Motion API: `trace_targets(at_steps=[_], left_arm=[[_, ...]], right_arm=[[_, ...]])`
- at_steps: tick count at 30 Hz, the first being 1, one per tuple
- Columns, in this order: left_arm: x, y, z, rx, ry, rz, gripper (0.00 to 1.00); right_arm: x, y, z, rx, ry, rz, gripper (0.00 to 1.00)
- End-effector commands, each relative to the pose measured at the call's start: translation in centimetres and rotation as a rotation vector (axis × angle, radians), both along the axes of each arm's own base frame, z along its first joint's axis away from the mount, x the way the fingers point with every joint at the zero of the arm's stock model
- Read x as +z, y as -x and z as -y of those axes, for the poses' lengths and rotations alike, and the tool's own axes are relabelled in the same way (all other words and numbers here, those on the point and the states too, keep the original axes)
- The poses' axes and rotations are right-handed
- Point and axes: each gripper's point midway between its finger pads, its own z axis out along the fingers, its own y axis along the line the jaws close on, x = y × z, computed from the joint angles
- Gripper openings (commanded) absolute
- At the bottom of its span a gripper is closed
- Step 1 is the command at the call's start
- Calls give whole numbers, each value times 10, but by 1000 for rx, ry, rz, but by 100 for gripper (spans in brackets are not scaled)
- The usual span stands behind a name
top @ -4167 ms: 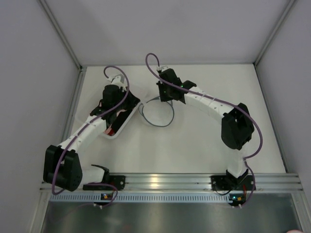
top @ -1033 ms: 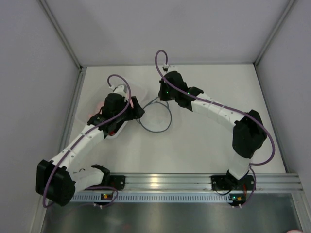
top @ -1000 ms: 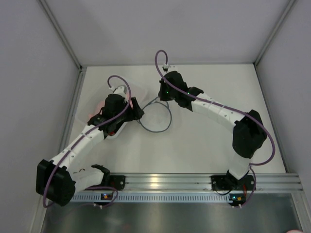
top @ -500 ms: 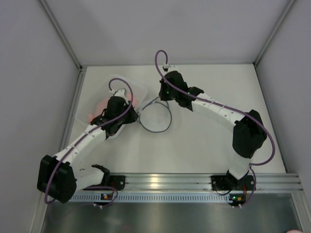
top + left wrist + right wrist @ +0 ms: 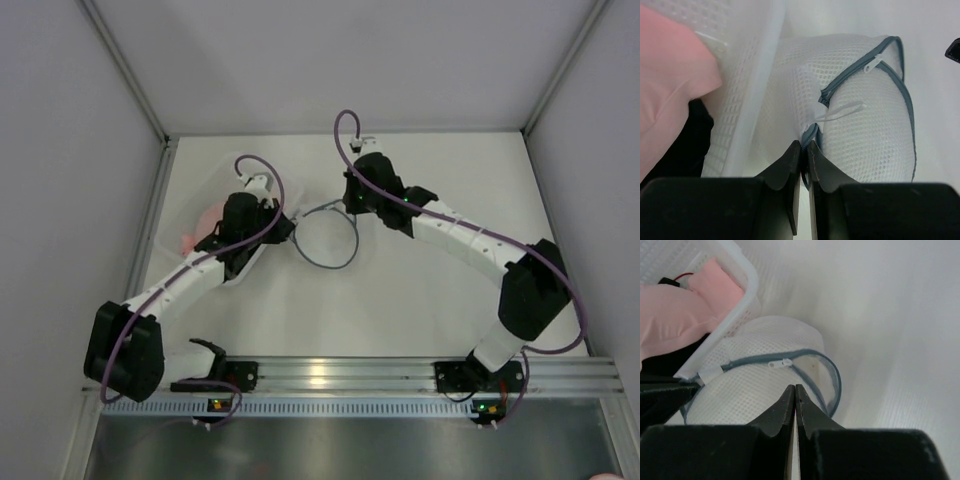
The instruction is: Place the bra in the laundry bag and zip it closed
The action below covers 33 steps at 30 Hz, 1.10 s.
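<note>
Mesh laundry bag (image 5: 865, 135) lies at the bin's (image 5: 762, 85) 3 o'clock, bulging; the bra we cannot pick out. We should hold the rim (image 5: 907, 110) taut and draw the zip slider (image 5: 777, 363) steadily. Left gripper (image 5: 803, 145), reaching toward 2 to 3 o'clock, pinches the rim; right gripper (image 5: 795, 388), fingers closed, sits at the slider's 3 o'clock.

White left arm (image 5: 185, 278) and right arm (image 5: 460, 237), bulky black joints, looping purple cables (image 5: 336, 135), matte black tool fingers (image 5: 784, 172).
</note>
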Motion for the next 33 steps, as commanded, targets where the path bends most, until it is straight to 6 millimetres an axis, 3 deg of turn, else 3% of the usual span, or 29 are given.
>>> trace_targets(at_steps=[1,2,3,4,6,7,8,13,18,22,30,33], left_arm=[[40,-24,29,-166,69,193,14],[45,-19,42,-269,84,216,14],[35,-22,47,-308,87,195,14],[43,-28,54,-345,97,211,14],[27,-27,67,-469,102,165,13],[36,-34,71,-496,100,177,13],[22,-33,74,-534,81,133,12],[34,-22,86,-675,108,177,12],[53,-9,89,-719,144,191,13],[47,-9,89,-718,141,179,13],[38,-6,89,-730,140,159,13],[37,-5,89,-733,139,161,12]], right_arm=[[33,6,32,-49,-10,75,2],[34,9,36,-52,-11,77,3],[35,9,42,-57,-13,77,6],[35,15,46,-50,-15,78,8],[35,19,51,-25,-4,84,15],[34,22,53,-17,1,85,15],[34,23,54,-5,15,94,19],[19,25,58,-5,47,65,35],[9,20,45,18,25,33,60],[5,11,39,13,33,18,62],[-19,-8,52,-140,11,-55,58],[-18,-14,53,-154,-13,-52,57]])
